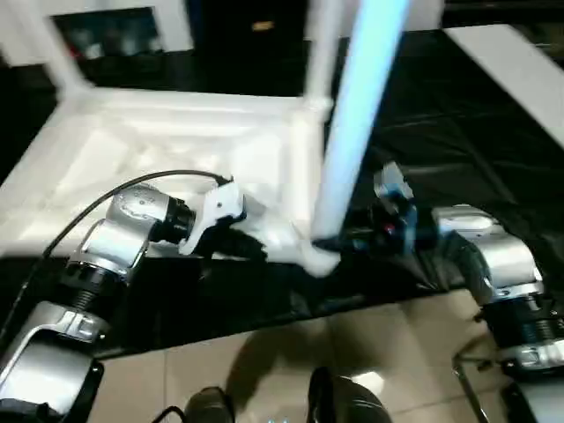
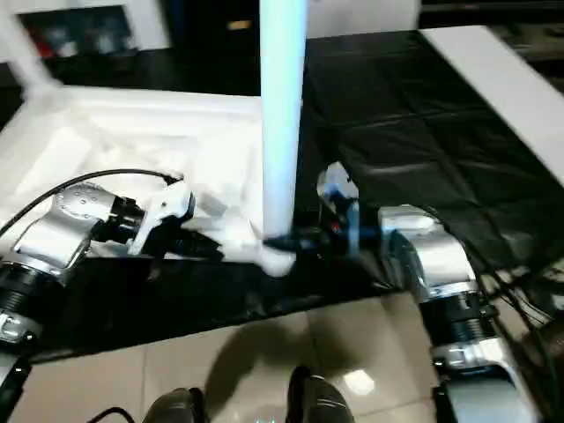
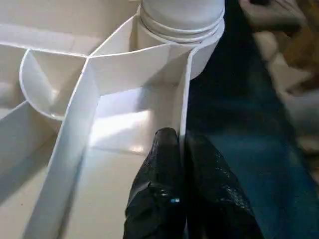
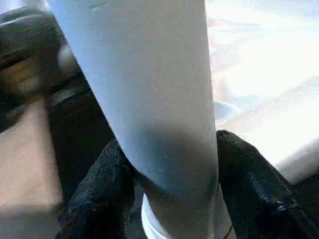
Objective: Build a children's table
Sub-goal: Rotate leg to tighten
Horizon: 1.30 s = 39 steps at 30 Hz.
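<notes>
White leg (image 2: 282,123) clamped in right pincer (image 4: 167,184) | left pincer (image 3: 182,149) pinching tabletop rim (image 3: 183,99)

i see my right gripper (image 1: 339,242) clamped on the upright leg (image 1: 357,123) at the table top (image 1: 132,167) near corner.

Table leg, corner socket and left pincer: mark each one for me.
Table leg (image 2: 282,132), right eye view, mid-shaft.
Corner socket (image 3: 199,50), left wrist view, outer wall below the leg's base.
Left pincer (image 3: 182,144), left wrist view, fingertips at the tabletop's side wall.
</notes>
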### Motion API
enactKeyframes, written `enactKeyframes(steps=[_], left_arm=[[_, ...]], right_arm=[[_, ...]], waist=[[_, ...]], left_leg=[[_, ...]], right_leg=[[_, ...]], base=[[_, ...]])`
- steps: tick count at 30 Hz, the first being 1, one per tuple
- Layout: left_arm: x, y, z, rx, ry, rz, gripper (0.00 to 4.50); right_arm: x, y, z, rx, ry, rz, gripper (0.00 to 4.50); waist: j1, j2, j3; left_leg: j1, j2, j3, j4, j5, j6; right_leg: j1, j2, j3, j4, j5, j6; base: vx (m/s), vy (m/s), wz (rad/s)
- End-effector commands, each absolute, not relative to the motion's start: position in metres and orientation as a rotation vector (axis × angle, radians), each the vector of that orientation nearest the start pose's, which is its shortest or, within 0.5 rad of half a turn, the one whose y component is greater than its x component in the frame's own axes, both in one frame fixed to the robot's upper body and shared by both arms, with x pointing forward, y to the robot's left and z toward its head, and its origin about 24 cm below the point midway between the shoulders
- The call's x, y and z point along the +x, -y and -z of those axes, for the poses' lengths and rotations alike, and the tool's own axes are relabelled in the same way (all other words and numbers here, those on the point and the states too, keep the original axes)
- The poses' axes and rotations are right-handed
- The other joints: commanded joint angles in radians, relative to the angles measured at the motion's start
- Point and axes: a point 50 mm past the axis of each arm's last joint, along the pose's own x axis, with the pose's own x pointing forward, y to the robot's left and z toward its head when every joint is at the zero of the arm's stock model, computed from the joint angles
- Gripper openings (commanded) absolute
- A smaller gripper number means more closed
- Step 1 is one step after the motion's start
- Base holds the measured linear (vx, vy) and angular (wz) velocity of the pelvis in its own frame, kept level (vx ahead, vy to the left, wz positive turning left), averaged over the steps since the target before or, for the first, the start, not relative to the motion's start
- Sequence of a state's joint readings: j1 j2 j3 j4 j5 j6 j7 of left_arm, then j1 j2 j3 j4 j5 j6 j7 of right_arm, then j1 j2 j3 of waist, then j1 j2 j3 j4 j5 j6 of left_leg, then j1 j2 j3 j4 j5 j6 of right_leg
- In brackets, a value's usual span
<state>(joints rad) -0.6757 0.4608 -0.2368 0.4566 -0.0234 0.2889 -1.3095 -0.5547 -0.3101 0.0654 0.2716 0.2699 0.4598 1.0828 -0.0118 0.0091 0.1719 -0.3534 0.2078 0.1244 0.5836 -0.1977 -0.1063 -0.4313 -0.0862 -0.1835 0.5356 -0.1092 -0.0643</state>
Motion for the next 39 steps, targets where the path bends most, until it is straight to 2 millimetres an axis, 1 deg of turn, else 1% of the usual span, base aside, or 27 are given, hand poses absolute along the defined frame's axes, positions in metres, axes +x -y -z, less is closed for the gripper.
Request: enactKeyframes(steps=[1, 2, 3, 4, 5, 6, 7, 8, 9, 10, 11, 12, 15, 16, 17, 19, 20, 21, 23, 25, 26, 27, 28, 30, 31, 35, 39], left_arm=[[0.329, -0.105, -0.11, 0.338, -0.355, 1.377, 0.0], [0.331, -0.103, -0.111, 0.331, -0.356, 1.355, 0.0], [0.331, -0.103, -0.111, 0.331, -0.356, 1.352, 0.0], [0.339, -0.098, -0.112, 0.308, -0.359, 1.256, 0.0], [0.341, -0.097, -0.113, 0.295, -0.362, 1.217, 0.0], [0.346, -0.094, -0.115, 0.269, -0.36, 1.15, 0.0], [0.352, -0.089, -0.117, 0.241, -0.354, 1.06, 0.0], [0.354, -0.088, -0.118, 0.235, -0.351, 1.035, 0.0], [0.354, -0.087, -0.118, 0.233, -0.35, 1.026, 0.0], [0.356, -0.085, -0.12, 0.226, -0.347, 1.002, 0.0], [0.356, -0.084, -0.12, 0.221, -0.347, 0.984, 0.0], [0.357, -0.083, -0.121, 0.229, -0.34, 0.979, 0.0], [0.356, -0.081, -0.122, 0.236, -0.331, 0.976, 0.0], [0.355, -0.082, -0.122, 0.244, -0.332, 0.981, 0.0], [0.354, -0.084, -0.121, 0.254, -0.332, 0.987, 0.0], [0.352, -0.088, -0.12, 0.278, -0.323, 1.004, 0.0], [0.351, -0.089, -0.119, 0.285, -0.321, 1.013, 0.0], [0.35, -0.091, -0.118, 0.291, -0.323, 1.025, 0.0], [0.344, -0.101, -0.114, 0.331, -0.342, 1.076, 0.0], [0.34, -0.11, -0.11, 0.364, -0.349, 1.124, 0.0], [0.339, -0.11, -0.11, 0.365, -0.349, 1.127, 0.0], [0.336, -0.116, -0.109, 0.395, -0.339, 1.174, 0.0], [0.336, -0.116, -0.109, 0.398, -0.337, 1.179, 0.0], [0.33, -0.124, -0.109, 0.446, -0.312, 1.276, 0.0], [0.328, -0.126, -0.109, 0.464, -0.312, 1.307, 0.0], [0.32, -0.134, -0.109, 0.513, -0.331, 1.438, 0.0], [0.314, -0.137, -0.11, 0.519, -0.351, 1.525, 0.0]], right_arm=[[0.318, 0.073, -0.109, 0.13, -0.255, -1.201, 2.06], [0.32, 0.068, -0.108, 0.139, -0.263, -1.172, 2.06], [0.32, 0.068, -0.108, 0.14, -0.264, -1.169, 2.06], [0.324, 0.053, -0.107, 0.156, -0.288, -1.068, 2.06], [0.325, 0.048, -0.107, 0.162, -0.299, -1.028, 2.06], [0.327, 0.041, -0.107, 0.176, -0.309, -0.981, 2.06], [0.33, 0.032, -0.106, 0.195, -0.317, -0.908, 2.06], [0.332, 0.029, -0.106, 0.199, -0.317, -0.884, 2.06], [0.332, 0.028, -0.106, 0.2, -0.317, -0.875, 2.06], [0.333, 0.025, -0.106, 0.193, -0.309, -0.849, 2.06], [0.334, 0.023, -0.106, 0.189, -0.305, -0.828, 2.41], [0.333, 0.022, -0.107, 0.178, -0.288, -0.83, 2.62], [0.33, 0.023, -0.108, 0.154, -0.258, -0.838, 2.86], [0.329, 0.027, -0.108, 0.142, -0.244, -0.846, 2.99], [0.328, 0.03, -0.107, 0.134, -0.234, -0.848, 2.99], [0.328, 0.039, -0.106, 0.124, -0.214, -0.849, 3.25], [0.327, 0.043, -0.106, 0.116, -0.203, -0.856, 3.32], [0.327, 0.047, -0.106, 0.103, -0.194, -0.859, 3.32], [0.327, 0.07, -0.104, 0.051, -0.162, -0.879, 3.41], [0.325, 0.089, -0.104, 0.018, -0.137, -0.924, 3.69], [0.325, 0.09, -0.104, 0.016, -0.135, -0.929, 3.74], [0.322, 0.101, -0.105, -0.01, -0.122, -0.979, 3.78], [0.322, 0.102, -0.105, -0.013, -0.121, -0.985, 3.87], [0.317, 0.119, -0.106, -0.073, -0.117, -1.085, 3.97], [0.315, 0.124, -0.107, -0.081, -0.118, -1.113, 4.09], [0.308, 0.139, -0.109, -0.099, -0.146, -1.259, 4.41], [0.305, 0.148, -0.108, -0.142, -0.201, -1.337, 4.47]], waist=[[0.002, -0.002, -0.075], [-0.01, 0.001, -0.074], [-0.015, 0.002, -0.074], [-0.022, 0.004, -0.074], [-0.031, 0.007, -0.071], [-0.039, 0.007, -0.069], [-0.042, 0.008, -0.071], [-0.046, 0.009, -0.075], [-0.047, 0.008, -0.077], [-0.046, 0.008, -0.076], [-0.044, 0.007, -0.078], [-0.041, 0.005, -0.08], [-0.035, 0.002, -0.079], [-0.032, 0.005, -0.079], [-0.028, 0.002, -0.081], [-0.02, 0.003, -0.084], [-0.017, 0.004, -0.087], [-0.016, 0.007, -0.085], [-0.01, 0.006, -0.088], [-0.009, 0.007, -0.088], [-0.009, 0.007, -0.088], [-0.005, 0.006, -0.085], [-0.003, 0.006, -0.086], [0.004, 0.006, -0.084], [0.003, 0.005, -0.084], [0.014, 0.004, -0.082], [0.037, 0.006, -0.086]], left_leg=[[-0.023, -0.011, 0.004, -0.056, -0.171, 0.056], [-0.018, -0.01, 0.004, -0.058, -0.177, 0.058], [-0.02, -0.009, 0.003, -0.057, -0.181, 0.06], [-0.014, -0.009, 0.003, -0.058, -0.187, 0.065], [-0.012, -0.007, 0.003, -0.059, -0.195, 0.063], [-0.01, -0.009, 0.004, -0.057, -0.205, 0.06], [-0.007, -0.009, 0.003, -0.057, -0.21, 0.059], [-0.009, -0.008, 0.003, -0.056, -0.2, 0.064], [-0.01, -0.005, 0.004, -0.059, -0.185, 0.079], [-0.012, -0.006, 0.004, -0.06, -0.179, 0.088], [-0.01, -0.005, 0.008, -0.06, -0.16, 0.1], [-0.011, -0.007, 0.011, -0.06, -0.138, 0.111], [-0.015, -0.006, 0.012, -0.062, -0.122, 0.131], [-0.014, -0.007, 0.012, -0.061, -0.121, 0.132], [-0.017, -0.007, 0.013, -0.06, -0.11, 0.135], [-0.02, -0.007, 0.013, -0.061, -0.081, 0.144], [-0.02, -0.004, 0.012, -0.061, -0.054, 0.152], [-0.019, -0.003, 0.012, -0.061, -0.053, 0.154], [-0.02, 0.0, 0.011, -0.061, -0.049, 0.163], [-0.018, 0.004, 0.013, -0.061, -0.046, 0.184], [-0.018, 0.004, 0.013, -0.061, -0.046, 0.184], [-0.016, 0.004, 0.014, -0.062, -0.053, 0.188], [-0.015, 0.004, 0.014, -0.062, -0.056, 0.188], [-0.013, 0.007, 0.013, -0.063, -0.082, 0.18], [-0.013, 0.007, 0.015, -0.064, -0.084, 0.18], [-0.009, 0.011, 0.015, -0.066, -0.095, 0.173], [-0.006, 0.018, 0.017, -0.066, -0.064, 0.172]], right_leg=[[0.099, -0.054, 0.028, -0.105, -0.62, 0.073], [0.094, -0.053, 0.026, -0.108, -0.602, 0.062], [0.095, -0.051, 0.024, -0.106, -0.595, 0.058], [0.093, -0.052, 0.026, -0.107, -0.58, 0.05], [0.086, -0.054, 0.028, -0.106, -0.576, 0.03], [0.084, -0.053, 0.026, -0.109, -0.583, 0.025], [0.085, -0.054, 0.024, -0.107, -0.583, 0.022], [0.087, -0.058, 0.027, -0.104, -0.561, 0.012], [0.087, -0.059, 0.034, -0.098, -0.52, -0.005], [0.087, -0.058, 0.036, -0.095, -0.501, -0.013], [0.083, -0.057, 0.043, -0.09, -0.47, -0.031], [0.084, -0.057, 0.049, -0.083, -0.44, -0.051], [0.085, -0.057, 0.056, -0.076, -0.429, -0.07], [0.084, -0.057, 0.057, -0.076, -0.429, -0.069], [0.085, -0.058, 0.06, -0.072, -0.422, -0.068], [0.089, -0.057, 0.061, -0.068, -0.394, -0.071], [0.09, -0.056, 0.062, -0.062, -0.353, -0.087], [0.089, -0.055, 0.063, -0.061, -0.348, -0.091], [0.092, -0.056, 0.064, -0.057, -0.323, -0.098], [0.09, -0.055, 0.067, -0.053, -0.293, -0.117], [0.09, -0.055, 0.067, -0.053, -0.293, -0.117], [0.089, -0.056, 0.068, -0.055, -0.301, -0.124], [0.089, -0.056, 0.068, -0.055, -0.306, -0.123], [0.088, -0.058, 0.068, -0.059, -0.337, -0.12], [0.089, -0.057, 0.07, -0.058, -0.337, -0.119], [0.085, -0.059, 0.072, -0.058, -0.355, -0.124], [0.083, -0.059, 0.076, -0.05, -0.319, -0.143]], base=[[0.0, 0.0, 0.0], [0.0, 0.0, 0.0], [0.0, 0.0, 0.0], [0.0, 0.0, 0.0], [0.0, 0.0, 0.0], [0.0, 0.0, 0.0], [0.0, 0.0, 0.0], [0.0, 0.0, 0.0], [0.0, 0.0, 0.0], [0.0, 0.0, 0.0], [0.0, 0.0, 0.0], [0.0, 0.0, 0.0], [0.0, 0.0, 0.0], [0.0, 0.0, 0.0], [0.0, 0.0, 0.0], [0.0, 0.0, 0.0], [0.0, 0.0, 0.0], [0.0, 0.0, 0.0], [0.0, 0.0, 0.0], [0.0, 0.0, 0.0], [0.0, 0.0, 0.0], [0.0, 0.0, 0.0], [0.0, 0.0, 0.0], [0.0, 0.0, 0.0], [0.0, 0.0, 0.0], [0.0, 0.0, 0.0], [0.0, 0.0, 0.0]])
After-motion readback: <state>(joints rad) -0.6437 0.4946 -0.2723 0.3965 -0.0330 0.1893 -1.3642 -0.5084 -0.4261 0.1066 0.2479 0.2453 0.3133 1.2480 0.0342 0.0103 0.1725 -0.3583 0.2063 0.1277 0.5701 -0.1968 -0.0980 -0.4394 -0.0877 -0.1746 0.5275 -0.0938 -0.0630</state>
